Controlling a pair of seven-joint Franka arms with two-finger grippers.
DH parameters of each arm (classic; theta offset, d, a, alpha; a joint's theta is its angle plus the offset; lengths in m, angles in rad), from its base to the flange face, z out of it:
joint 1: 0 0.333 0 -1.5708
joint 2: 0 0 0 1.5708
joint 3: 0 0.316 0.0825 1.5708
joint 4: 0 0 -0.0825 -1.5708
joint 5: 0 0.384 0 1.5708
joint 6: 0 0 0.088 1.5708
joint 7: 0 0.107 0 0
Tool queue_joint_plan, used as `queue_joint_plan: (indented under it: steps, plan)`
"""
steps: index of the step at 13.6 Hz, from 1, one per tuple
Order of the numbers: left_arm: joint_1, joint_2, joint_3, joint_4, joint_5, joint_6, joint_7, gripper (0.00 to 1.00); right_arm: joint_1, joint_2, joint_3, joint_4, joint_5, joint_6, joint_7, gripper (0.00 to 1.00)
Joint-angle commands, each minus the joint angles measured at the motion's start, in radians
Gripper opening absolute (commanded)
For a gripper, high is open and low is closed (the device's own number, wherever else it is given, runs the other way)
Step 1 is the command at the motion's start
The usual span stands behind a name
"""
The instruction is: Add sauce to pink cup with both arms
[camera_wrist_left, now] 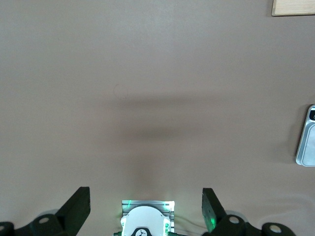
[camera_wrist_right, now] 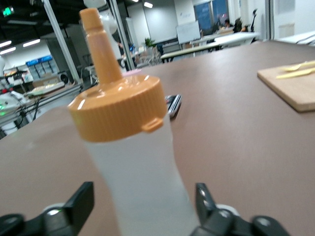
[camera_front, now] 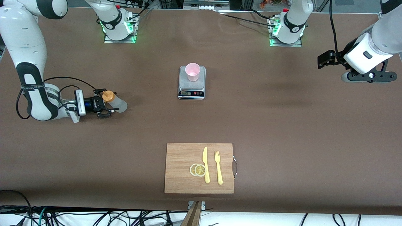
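Broadly, the brown-covered table (camera_front: 282, 125) holds everything, with the two white jointed arms reaching in from their bases. The right arm lies low toward its own end of the table, and its black two-finger right gripper (camera_front: 106, 106) sits level with the small translucent whitish squeeze bottle with an orange-yellow nozzle cap (camera_front: 114, 102). The bottle stands upright between the fingers, its long axis vertical, the cap above them. In the right wrist view the two fingertips (camera_wrist_right: 81, 201) stand apart on either side of the bottle's body (camera_wrist_right: 142, 187) with a sliver of table showing at each side, so the jaws look spread and not pressing; I judge the bottle is standing on its own rather than held.

The left arm waits, its left gripper (camera_front: 325, 59) up over bare table at its own end, fingers wide apart and empty, as the left wrist view confirms (camera_wrist_left: 146, 209).

From the right fingers, the small pale pink tapered plastic cup (camera_front: 192, 72) lies well off toward the table's middle, upright on a grey digital kitchen scale (camera_front: 192, 89). The right arm is far the nearer to the bottle. The bottle's contents look cloudy white, with the level not discernible.
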Motion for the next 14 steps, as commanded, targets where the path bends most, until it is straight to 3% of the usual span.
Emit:
queue_joint_plan:
  steps: [1, 4, 7, 14]
  plan:
    - [-0.001, 0.019, -0.005, 0.039, 0.016, -0.018, 0.017, 1.00, 0.004, -0.034, -0.055, 0.051, -0.115, -0.022, 0.037, 1.00]
    - [-0.003, 0.019, -0.005, 0.039, 0.016, -0.018, 0.017, 1.00, 0.008, -0.121, -0.081, 0.053, -0.229, -0.005, 0.194, 1.00]
    - [-0.003, 0.019, -0.005, 0.039, 0.016, -0.018, 0.017, 1.00, 0.051, -0.288, -0.081, 0.030, -0.370, 0.115, 0.462, 1.00]
    - [-0.003, 0.019, -0.005, 0.039, 0.016, -0.018, 0.015, 1.00, 0.206, -0.542, -0.076, 0.012, -0.655, 0.215, 1.165, 1.00]
